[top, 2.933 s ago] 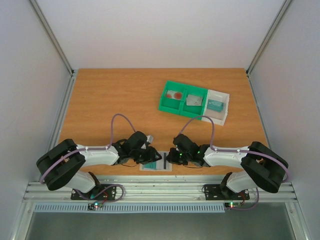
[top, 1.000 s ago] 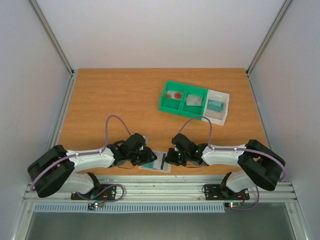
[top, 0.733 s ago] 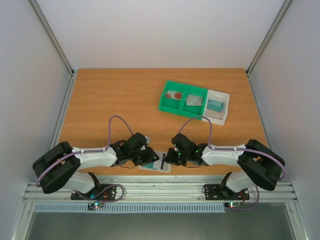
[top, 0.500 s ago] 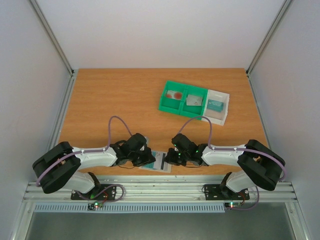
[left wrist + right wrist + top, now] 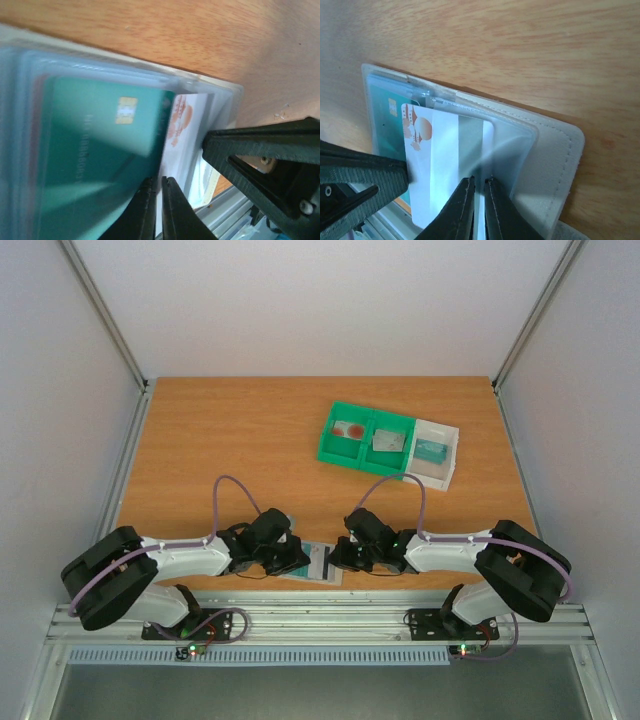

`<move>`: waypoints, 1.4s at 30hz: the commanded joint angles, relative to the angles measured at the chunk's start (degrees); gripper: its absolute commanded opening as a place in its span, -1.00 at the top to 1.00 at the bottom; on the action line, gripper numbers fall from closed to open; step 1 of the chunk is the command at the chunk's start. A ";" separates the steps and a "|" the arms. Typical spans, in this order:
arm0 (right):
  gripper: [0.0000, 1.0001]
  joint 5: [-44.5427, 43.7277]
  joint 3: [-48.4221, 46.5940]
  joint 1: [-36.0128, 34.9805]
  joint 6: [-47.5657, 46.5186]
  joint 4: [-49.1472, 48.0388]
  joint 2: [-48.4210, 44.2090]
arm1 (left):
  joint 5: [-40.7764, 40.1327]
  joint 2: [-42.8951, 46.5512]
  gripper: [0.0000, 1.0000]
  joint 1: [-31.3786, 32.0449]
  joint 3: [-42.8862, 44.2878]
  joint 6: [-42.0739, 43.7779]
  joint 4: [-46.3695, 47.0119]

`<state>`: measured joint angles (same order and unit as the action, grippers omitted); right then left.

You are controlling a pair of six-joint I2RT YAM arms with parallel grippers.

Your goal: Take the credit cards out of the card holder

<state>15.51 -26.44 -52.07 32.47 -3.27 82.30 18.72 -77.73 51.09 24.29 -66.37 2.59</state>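
Observation:
The card holder [image 5: 318, 565] lies opened near the table's front edge, between my two grippers. In the left wrist view its translucent sleeve [image 5: 220, 95] covers a teal credit card [image 5: 90, 150] with a gold chip. My left gripper [image 5: 160, 187] is shut on that card's edge. A white card with orange-red marks [image 5: 427, 165] and a grey stripe sits in the sleeve beside the teal card [image 5: 382, 115]. My right gripper [image 5: 480, 185] is shut on the holder's clear sleeve [image 5: 550, 150], which bows upward. From above, the left gripper [image 5: 297, 560] and right gripper [image 5: 335, 555] almost meet.
A green two-compartment bin [image 5: 364, 457] at the back right holds a red-marked card [image 5: 348, 429] and a greyish card [image 5: 389, 441]. Beside it, a white tray [image 5: 447, 473] holds a teal card [image 5: 431, 451]. The metal rail [image 5: 320, 618] runs just below the holder.
My left gripper's jaws have closed onto the teal card's edge. The right gripper has stayed shut on the sleeve. Both arms have hardly shifted.

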 commanded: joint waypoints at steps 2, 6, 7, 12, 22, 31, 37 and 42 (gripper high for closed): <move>0.82 -2.58 1.04 -0.20 -1.03 2.10 3.54 | -3.33 5.88 0.67 0.15 -0.65 -0.26 -1.61; 0.81 -2.57 1.05 -0.22 -0.89 2.19 3.67 | -4.78 7.57 0.48 -0.16 -1.59 -0.02 -3.23; 0.81 -2.44 1.23 -0.22 -0.73 1.94 3.93 | -4.77 7.55 0.45 -0.20 -1.66 0.21 -4.12; 0.81 -1.81 1.90 -0.22 -0.02 0.29 5.22 | -3.65 5.42 0.35 -0.20 -2.07 0.65 -2.21; 0.81 -1.37 1.92 -0.22 0.40 -0.37 5.75 | -0.12 0.02 0.40 -0.20 -3.79 -2.39 7.67; 0.81 -1.67 2.06 -0.22 0.23 0.11 5.03 | -1.38 5.60 0.99 -0.72 -3.96 -1.82 6.06; 0.81 -1.72 2.23 -0.22 0.12 1.06 3.57 | -1.48 8.20 0.99 -0.73 -4.61 -1.98 5.75; 0.81 -0.70 2.01 -0.22 0.22 -0.16 4.01 | -1.00 7.85 0.99 -0.77 -5.31 -2.67 7.65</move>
<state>16.40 -26.55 -52.07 32.58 -8.67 84.55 17.41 -70.35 50.24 19.86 -68.84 6.09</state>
